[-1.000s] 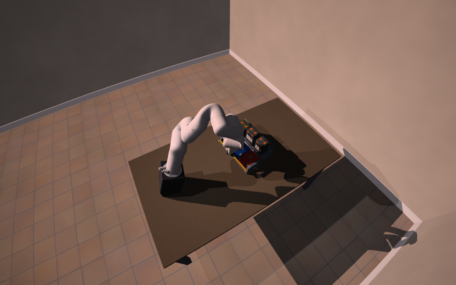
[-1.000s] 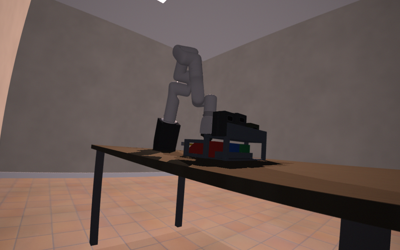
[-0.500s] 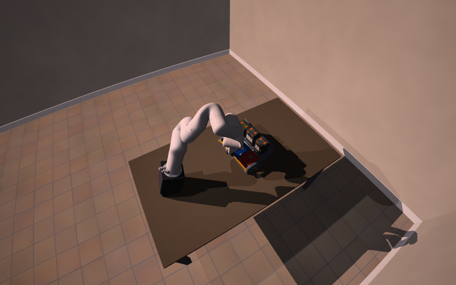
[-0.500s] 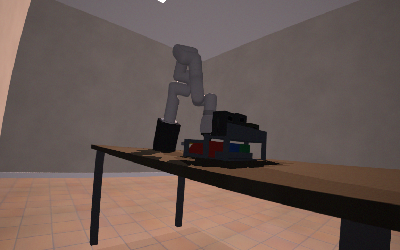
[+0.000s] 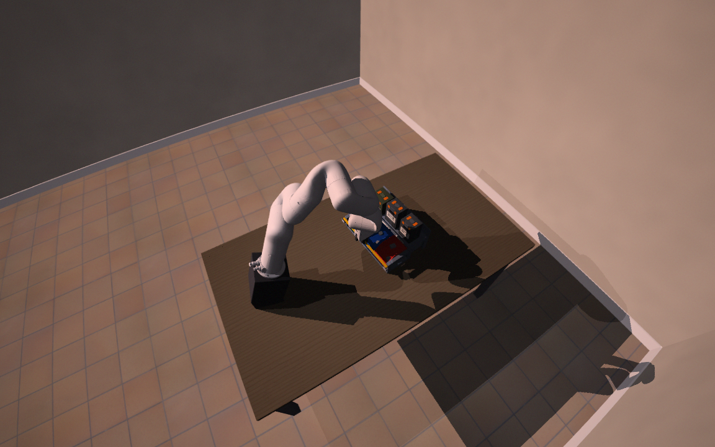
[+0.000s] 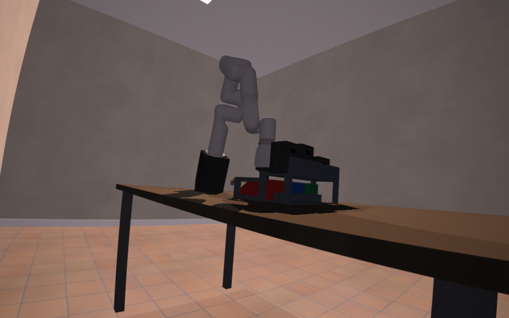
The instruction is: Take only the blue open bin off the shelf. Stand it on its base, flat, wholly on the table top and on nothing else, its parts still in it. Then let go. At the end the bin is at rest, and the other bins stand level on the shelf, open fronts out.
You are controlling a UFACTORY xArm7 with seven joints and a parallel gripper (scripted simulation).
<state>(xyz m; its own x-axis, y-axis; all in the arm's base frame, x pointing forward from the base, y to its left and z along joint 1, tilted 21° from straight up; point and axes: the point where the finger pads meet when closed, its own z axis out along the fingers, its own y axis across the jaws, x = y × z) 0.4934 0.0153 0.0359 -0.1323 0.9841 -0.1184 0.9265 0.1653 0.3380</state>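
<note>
A dark shelf (image 5: 393, 233) stands on the brown table, and it also shows in the exterior view (image 6: 288, 177). On its lower level the blue open bin (image 5: 375, 238) sits beside a red bin (image 5: 393, 248). From the side the blue bin (image 6: 297, 187) lies between the red bin (image 6: 257, 188) and a green bin (image 6: 311, 188). My gripper (image 5: 367, 235) points down at the shelf's open front, at the blue bin's front edge, and is shut on the yellow-orange bar along the shelf's front. In the exterior view the gripper (image 6: 262, 170) is at the shelf's left end. The fingertips are too small to make out.
Three dark bins with orange parts (image 5: 396, 210) stand in a row on the shelf's top level (image 6: 296, 152). The arm's black base block (image 5: 268, 283) stands at the table's left part. A wall runs close behind the shelf. Table edges drop to a tiled floor.
</note>
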